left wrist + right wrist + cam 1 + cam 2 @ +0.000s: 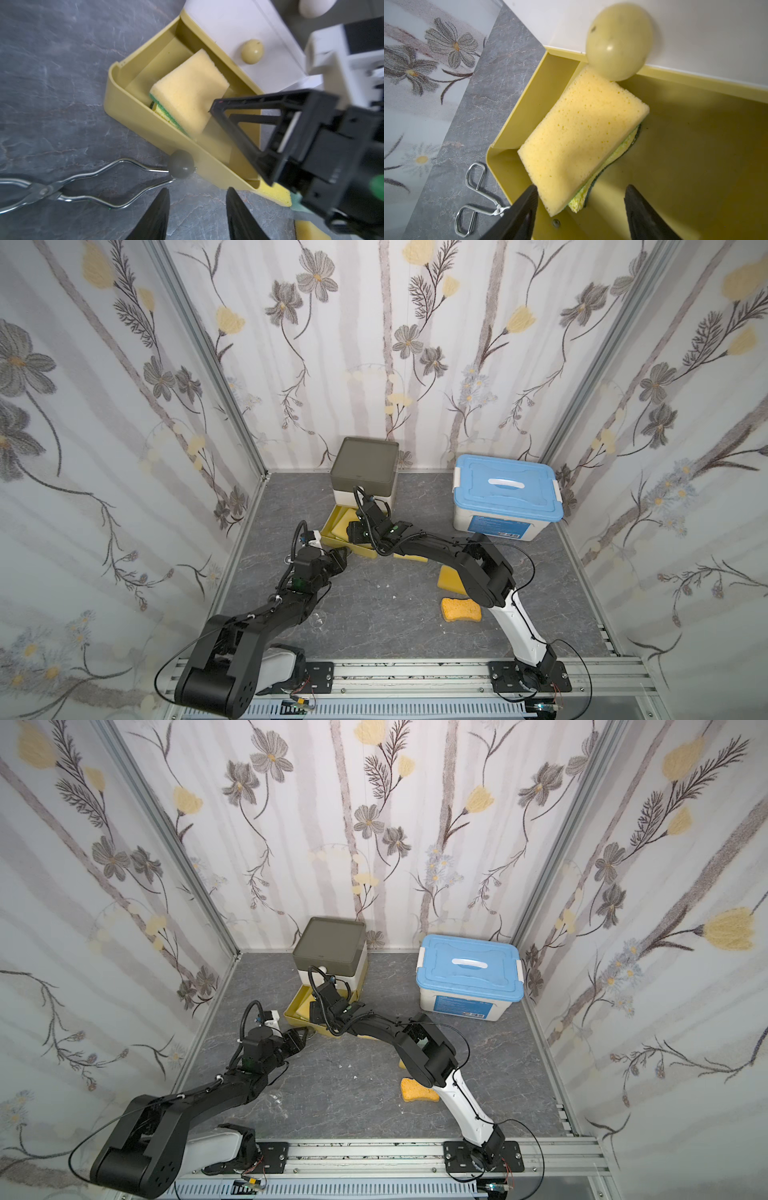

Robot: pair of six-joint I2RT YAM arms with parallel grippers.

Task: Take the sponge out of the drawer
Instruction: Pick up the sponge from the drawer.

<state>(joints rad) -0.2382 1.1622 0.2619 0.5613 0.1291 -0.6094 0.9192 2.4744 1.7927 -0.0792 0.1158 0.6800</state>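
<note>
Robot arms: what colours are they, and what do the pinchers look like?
The left arm and right arm are mostly black, each with a white section near its base and looping black cables. The left gripper and right gripper have black, pointed fingers.

No text reads clearly anywhere. The only printed item is the blue label (494, 527) on the front of the white storage box (469, 517), seen in both top views (459, 1006). It has a few lines of white print and a white barcode patch (510, 534) at its lower corner. All of it is too small to make out, with no brand or number legible.
</note>
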